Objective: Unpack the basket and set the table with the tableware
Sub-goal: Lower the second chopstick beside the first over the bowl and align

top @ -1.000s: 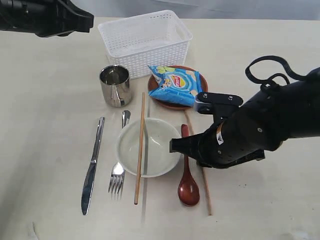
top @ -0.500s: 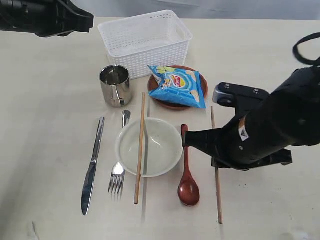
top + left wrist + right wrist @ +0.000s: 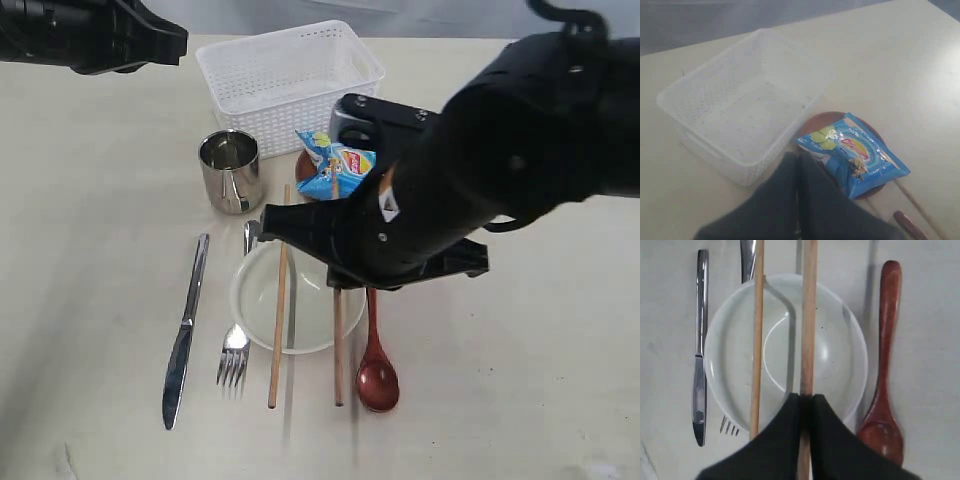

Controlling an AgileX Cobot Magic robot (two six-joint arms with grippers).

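Wooden and thin, the held chopstick [image 3: 808, 315] is clamped in the right gripper [image 3: 805, 397], whose jaws are pressed tight on its shaft. Its long axis runs straight out from that gripper over the cream bowl [image 3: 835, 355], parallel to and just beside the other chopstick [image 3: 757, 340], which lies across the bowl. The right arm is nearer. The left gripper [image 3: 799, 160], closed on nothing, hovers by the white basket [image 3: 715, 155], which is empty. A chip bag [image 3: 855, 155] lies on the brown plate [image 3: 812, 125] on the desk [image 3: 920, 60].

The right arm [image 3: 480, 170] reaches across the middle, right gripper [image 3: 805, 399] pinching a chopstick [image 3: 808, 315]; the left arm [image 3: 90, 35] hovers far left, left gripper [image 3: 799, 162] jaws together.
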